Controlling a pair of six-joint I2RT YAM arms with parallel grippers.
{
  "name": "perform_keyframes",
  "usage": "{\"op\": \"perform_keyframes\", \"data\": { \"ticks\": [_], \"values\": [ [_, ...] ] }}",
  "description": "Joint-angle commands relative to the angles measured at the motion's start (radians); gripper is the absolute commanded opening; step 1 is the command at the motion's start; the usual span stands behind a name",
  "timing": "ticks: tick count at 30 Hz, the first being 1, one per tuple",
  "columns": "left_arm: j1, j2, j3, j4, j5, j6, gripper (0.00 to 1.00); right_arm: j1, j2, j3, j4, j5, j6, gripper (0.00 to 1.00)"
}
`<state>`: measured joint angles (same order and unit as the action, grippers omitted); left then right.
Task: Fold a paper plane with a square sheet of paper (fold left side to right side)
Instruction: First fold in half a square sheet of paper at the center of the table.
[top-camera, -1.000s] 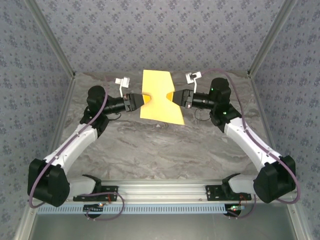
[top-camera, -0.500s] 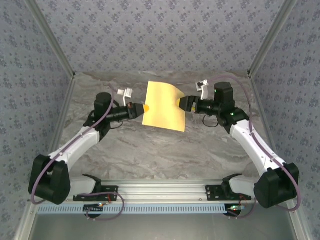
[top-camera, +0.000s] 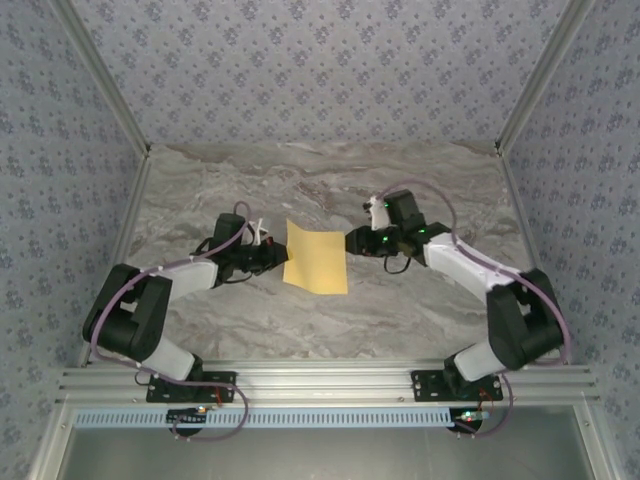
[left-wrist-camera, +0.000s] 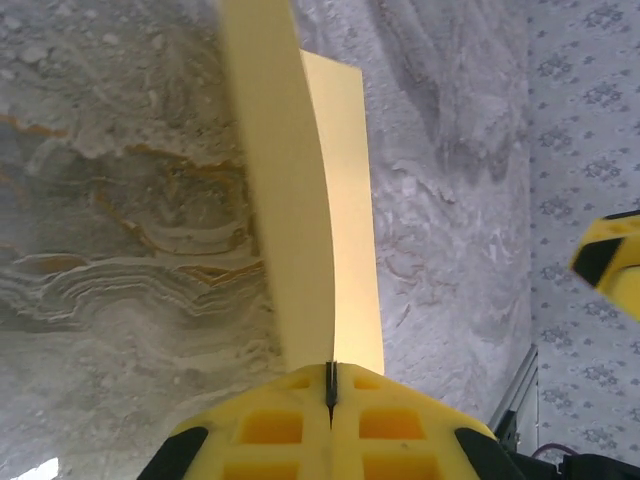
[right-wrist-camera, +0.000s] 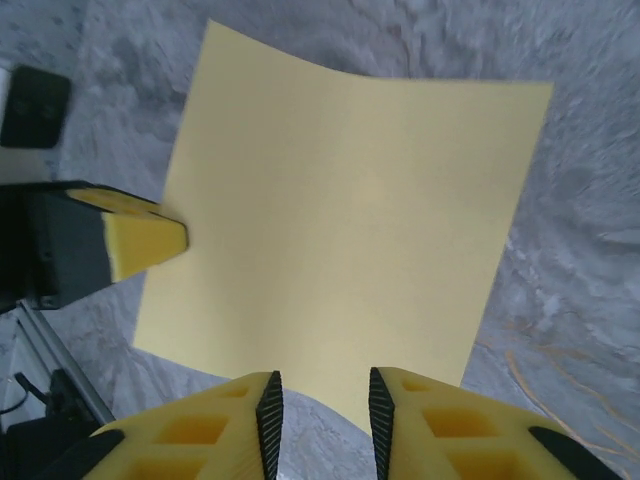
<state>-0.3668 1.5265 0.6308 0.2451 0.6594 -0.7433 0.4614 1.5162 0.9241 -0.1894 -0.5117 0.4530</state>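
The square sheet of paper (top-camera: 315, 257) is plain yellow-orange and lies spread and slightly bowed over the middle of the marble table (top-camera: 300, 330). My left gripper (top-camera: 277, 256) is shut on the middle of its left edge. In the left wrist view the sheet (left-wrist-camera: 300, 200) rises edge-on from that gripper's (left-wrist-camera: 330, 375) closed fingertips. My right gripper (top-camera: 351, 242) stands open at the sheet's right edge. In the right wrist view the sheet (right-wrist-camera: 350, 220) has its near edge just ahead of the right gripper (right-wrist-camera: 322, 410), dipping into its gap. No crease shows; the paper plane is out of view.
Patterned walls (top-camera: 320, 70) close in the table at the back and both sides. An aluminium rail (top-camera: 320, 385) runs along the near edge by the arm bases. Bare marble lies in front of and behind the sheet.
Both arms came down and lowered the sheet toward the table's middle. The right gripper let go of the right edge; the left gripper closed on the left edge.
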Motion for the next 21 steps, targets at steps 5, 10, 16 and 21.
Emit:
{"op": "perform_keyframes", "data": {
  "ticks": [5, 10, 16, 21],
  "values": [
    [-0.004, -0.014, 0.024, -0.078, -0.028, 0.074, 0.0, 0.052, 0.208, 0.035, 0.07, 0.058, 0.08, 0.22],
    [-0.005, -0.016, 0.034, -0.071, -0.004, 0.07, 0.03, 0.079, 0.306, 0.086, 0.001, 0.085, 0.07, 0.21],
    [-0.051, -0.001, 0.091, -0.054, 0.019, 0.053, 0.21, 0.092, 0.344, 0.092, -0.068, 0.141, 0.061, 0.21],
    [-0.116, 0.048, 0.145, -0.009, 0.025, 0.022, 0.38, 0.09, 0.348, 0.075, -0.058, 0.143, 0.056, 0.21]
  ]
}}
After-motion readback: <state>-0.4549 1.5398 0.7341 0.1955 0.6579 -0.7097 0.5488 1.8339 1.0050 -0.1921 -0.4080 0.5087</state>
